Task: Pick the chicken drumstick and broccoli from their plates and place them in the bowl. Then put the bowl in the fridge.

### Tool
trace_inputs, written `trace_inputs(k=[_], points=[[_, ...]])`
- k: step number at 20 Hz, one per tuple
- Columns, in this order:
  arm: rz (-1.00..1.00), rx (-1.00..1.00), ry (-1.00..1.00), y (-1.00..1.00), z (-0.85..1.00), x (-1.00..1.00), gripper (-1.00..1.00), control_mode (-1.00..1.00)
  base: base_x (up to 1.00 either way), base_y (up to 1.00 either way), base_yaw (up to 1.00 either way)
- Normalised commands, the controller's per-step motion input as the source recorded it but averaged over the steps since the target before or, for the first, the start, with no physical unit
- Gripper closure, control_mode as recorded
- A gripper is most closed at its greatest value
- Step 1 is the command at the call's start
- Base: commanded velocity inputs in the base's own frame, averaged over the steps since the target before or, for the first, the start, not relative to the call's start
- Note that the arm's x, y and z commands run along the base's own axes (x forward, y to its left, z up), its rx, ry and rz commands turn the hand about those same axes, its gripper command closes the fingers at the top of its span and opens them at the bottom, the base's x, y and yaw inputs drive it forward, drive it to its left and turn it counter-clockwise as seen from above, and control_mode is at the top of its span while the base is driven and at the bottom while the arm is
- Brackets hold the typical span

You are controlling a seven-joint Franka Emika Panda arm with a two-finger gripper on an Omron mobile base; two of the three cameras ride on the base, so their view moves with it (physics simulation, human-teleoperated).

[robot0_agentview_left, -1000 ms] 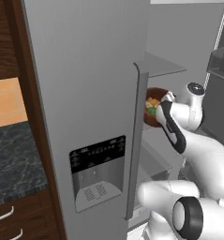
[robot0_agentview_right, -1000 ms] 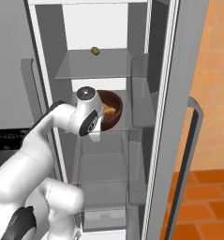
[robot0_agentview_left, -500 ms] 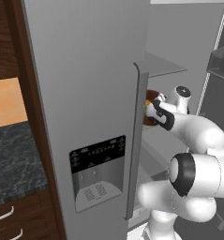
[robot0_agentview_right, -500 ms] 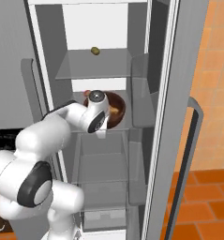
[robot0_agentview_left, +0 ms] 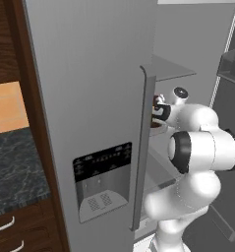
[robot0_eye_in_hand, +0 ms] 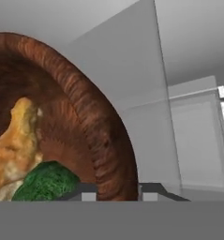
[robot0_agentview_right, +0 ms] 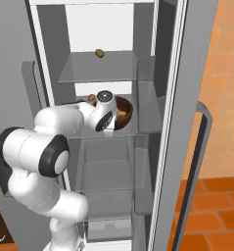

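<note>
The fridge (robot0_agentview_right: 104,73) stands open. The reddish-brown bowl (robot0_agentview_right: 124,110) sits on its middle glass shelf. In the hand view the bowl (robot0_eye_in_hand: 85,117) holds the golden chicken drumstick (robot0_eye_in_hand: 15,145) and the green broccoli (robot0_eye_in_hand: 48,183). My gripper (robot0_eye_in_hand: 118,192) has one fingertip on each side of the bowl's rim, shut on it. From the right base view the gripper (robot0_agentview_right: 113,122) is at the bowl's left edge. In the left base view the bowl (robot0_agentview_left: 157,127) peeks out behind the door handle. The plates are out of view.
The shut left fridge door (robot0_agentview_left: 89,98), with its dispenser panel (robot0_agentview_left: 102,179), stands close to my arm. The open right door (robot0_agentview_right: 187,122) hangs on the other side. A small olive-brown item (robot0_agentview_right: 99,53) lies on the upper shelf. Lower shelves (robot0_agentview_right: 106,171) sit beneath the bowl.
The arm has folded up, its elbow now bulking in front of the fridge opening. The bowl stays at the middle shelf with the gripper still at its rim.
</note>
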Motion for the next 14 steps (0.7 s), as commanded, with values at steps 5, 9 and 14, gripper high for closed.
trace_inputs(k=[5,9,14], points=[[0.0,0.0,-0.01,0.0,-0.12,0.39,-1.0,-1.0,0.0,0.0,0.0],[0.0,0.0,-0.11,0.05,0.01,-0.06,-1.0,-1.0,0.0,0.0,0.0],[0.0,-0.02,-0.05,0.15,0.25,-0.7,-1.0,-1.0,0.0,0.0,0.0]])
